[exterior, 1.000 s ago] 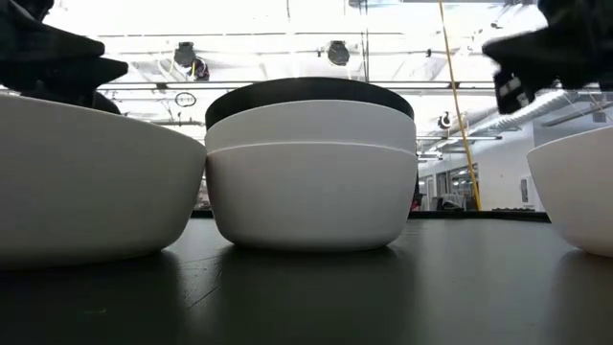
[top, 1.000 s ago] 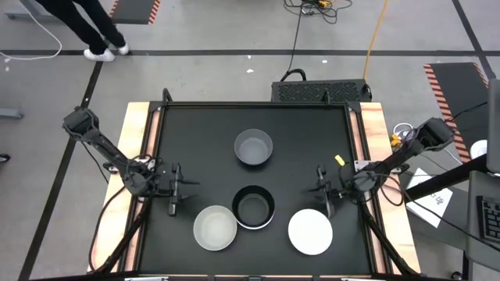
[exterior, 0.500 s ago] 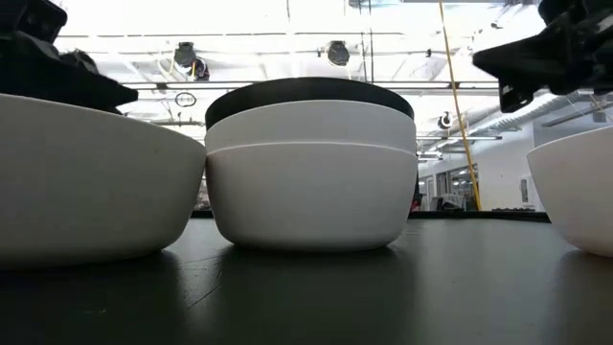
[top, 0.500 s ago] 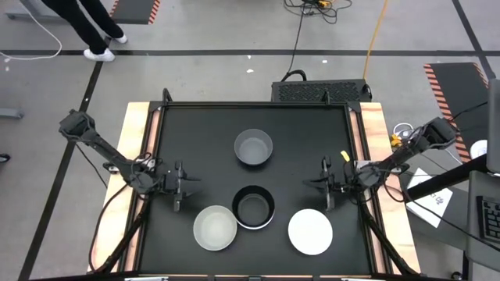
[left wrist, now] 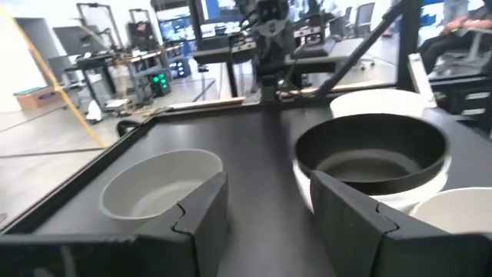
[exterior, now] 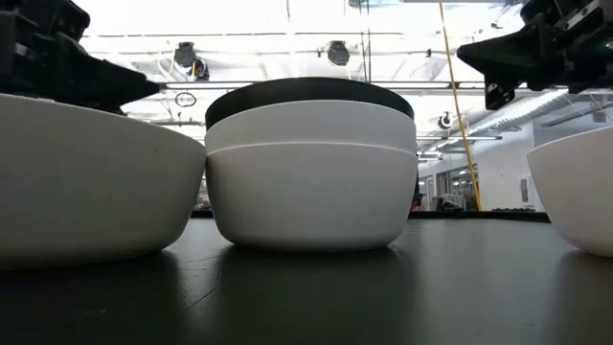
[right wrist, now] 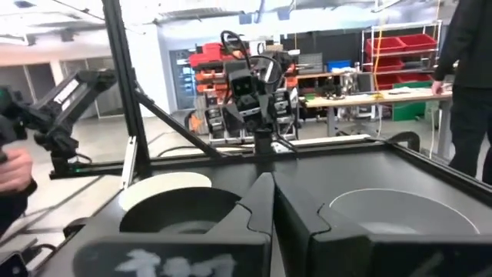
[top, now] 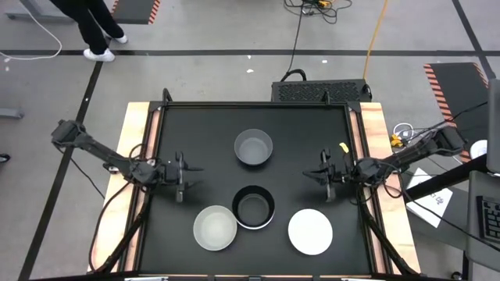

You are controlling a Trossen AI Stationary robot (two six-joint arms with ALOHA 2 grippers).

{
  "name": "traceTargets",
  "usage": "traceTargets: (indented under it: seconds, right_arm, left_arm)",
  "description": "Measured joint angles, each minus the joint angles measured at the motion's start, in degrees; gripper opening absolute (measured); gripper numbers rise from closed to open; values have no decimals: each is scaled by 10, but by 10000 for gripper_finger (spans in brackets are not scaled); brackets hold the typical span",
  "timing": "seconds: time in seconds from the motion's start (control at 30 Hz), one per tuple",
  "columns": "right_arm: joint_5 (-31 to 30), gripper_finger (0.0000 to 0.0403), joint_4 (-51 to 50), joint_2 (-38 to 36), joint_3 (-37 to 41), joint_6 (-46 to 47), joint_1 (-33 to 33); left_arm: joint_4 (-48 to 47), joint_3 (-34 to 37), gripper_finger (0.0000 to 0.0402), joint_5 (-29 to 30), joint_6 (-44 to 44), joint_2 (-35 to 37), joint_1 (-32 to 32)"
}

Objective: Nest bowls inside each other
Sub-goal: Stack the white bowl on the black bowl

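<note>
A black bowl (top: 254, 205) sits nested in two white bowls (exterior: 311, 192) near the table's middle. The grey bowl (top: 254, 147) stands alone toward the far edge. The translucent pale bowl (top: 215, 228) and a lone white bowl (top: 310, 232) stand on their bases near the near edge. My left gripper (top: 181, 178) hovers open to the left of the stack, pointing right; its wrist view shows the grey bowl (left wrist: 161, 185) and the black bowl (left wrist: 369, 154) ahead. My right gripper (top: 328, 176) hovers shut to the right of the stack, beyond the lone white bowl's far side.
The black table top (top: 203, 125) is bordered by a raised dark frame and wooden side strips (top: 134, 133). A small yellow object (top: 341, 147) sits on my right gripper. A person's legs (top: 98, 31) show on the floor beyond the far left corner.
Both grippers have moved toward the table's far edge and reached a little farther in toward the middle, while their arms have stretched out lower. The bowls have stayed where they were.
</note>
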State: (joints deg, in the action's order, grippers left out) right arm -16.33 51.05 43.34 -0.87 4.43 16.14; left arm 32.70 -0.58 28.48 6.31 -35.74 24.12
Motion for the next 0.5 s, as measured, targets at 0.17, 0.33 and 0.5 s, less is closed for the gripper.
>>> traceTargets:
  seconds: [0.17, 0.33, 0.5]
  right_arm:
    - [51, 0, -25, -28, 0, 23, -47]
    - [106, 0, -49, -55, -4, 36, -93]
    - [123, 0, -107, -74, -26, 36, -114]
  left_arm:
    - [-17, 0, 185, -50, -2, 33, -45]
    - [-17, 0, 159, -97, 2, 70, -83]
    - [-24, 0, 106, -115, 20, 99, -106]
